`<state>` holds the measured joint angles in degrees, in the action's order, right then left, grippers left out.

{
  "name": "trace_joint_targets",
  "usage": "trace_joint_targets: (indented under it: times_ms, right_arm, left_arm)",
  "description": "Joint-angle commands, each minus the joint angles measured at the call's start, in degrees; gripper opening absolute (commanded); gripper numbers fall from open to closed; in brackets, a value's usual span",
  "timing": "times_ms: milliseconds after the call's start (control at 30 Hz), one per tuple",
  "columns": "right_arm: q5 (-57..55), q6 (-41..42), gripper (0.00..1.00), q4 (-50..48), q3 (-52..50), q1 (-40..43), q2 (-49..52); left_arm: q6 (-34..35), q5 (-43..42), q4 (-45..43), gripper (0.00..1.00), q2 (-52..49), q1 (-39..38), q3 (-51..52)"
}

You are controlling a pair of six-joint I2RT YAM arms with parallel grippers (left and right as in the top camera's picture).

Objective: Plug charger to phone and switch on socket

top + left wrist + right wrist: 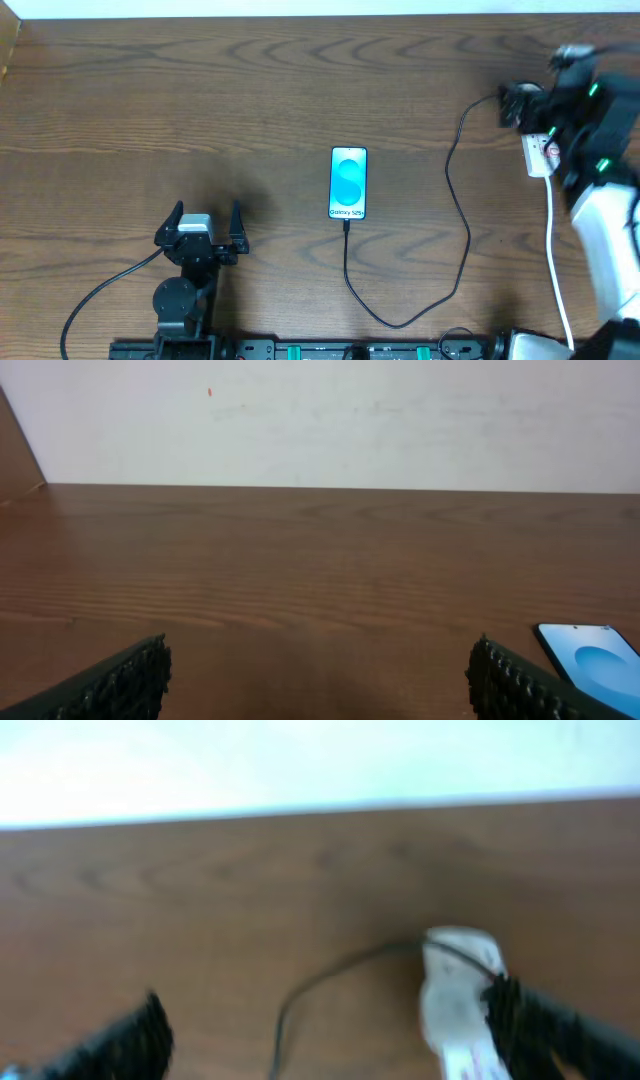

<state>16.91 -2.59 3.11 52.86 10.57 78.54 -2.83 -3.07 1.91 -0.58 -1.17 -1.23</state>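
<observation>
Wood-grain table (200, 90) runs to a white wall along its far edge, with a wide stretch of bare top across the left and centre.

Right arm (610, 215) reaches in along the right edge, its white link near and its dark wrist over the socket's end. It is blurred in the overhead view.

Left arm (180, 295) stands at the near left, wrist level, facing the far wall.

Left gripper (206, 215): jaws spread wide, nothing between them.

Right gripper (328, 1005): jaws spread wide, only wood, cable and the white plug in view between them. One finger (540, 1020) overlaps the white plug; I cannot tell whether they touch.

Socket (540, 155) lies at the right edge, partly under the arm.

Phone (348, 182) lies flat mid-table, screen lit blue, well apart from both grippers.

Charger (468, 235) meets the phone's near end, loops toward the near edge, then climbs right to the socket end.
</observation>
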Motion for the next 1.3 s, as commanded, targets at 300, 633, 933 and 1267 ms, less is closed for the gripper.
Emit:
trace_joint_targets:
  times_ms: [300, 633, 933, 1267]
  right_arm:
    - [-0.37, 0.17, 0.99, -29.57, -36.24, -0.85, -19.23]
    - [-0.57, 0.15, 0.99, -33.00, -52.50, -0.92, -36.79]
    - [-1.95, 0.15, 0.99, -18.21, -52.57, -0.92, -51.93]
    - [-6.56, 0.20, 0.99, -1.46, -52.54, -0.92, -66.71]
  left_arm:
    - [0.07, -0.35, 1.92, 0.95, 0.35, 0.28, 1.01]
    - [0.07, -0.35, 1.92, 0.94, 0.35, 0.28, 1.01]
    - [0.07, -0.35, 1.92, 0.95, 0.35, 0.28, 1.01]
    - [0.07, -0.35, 1.92, 0.94, 0.35, 0.28, 1.01]
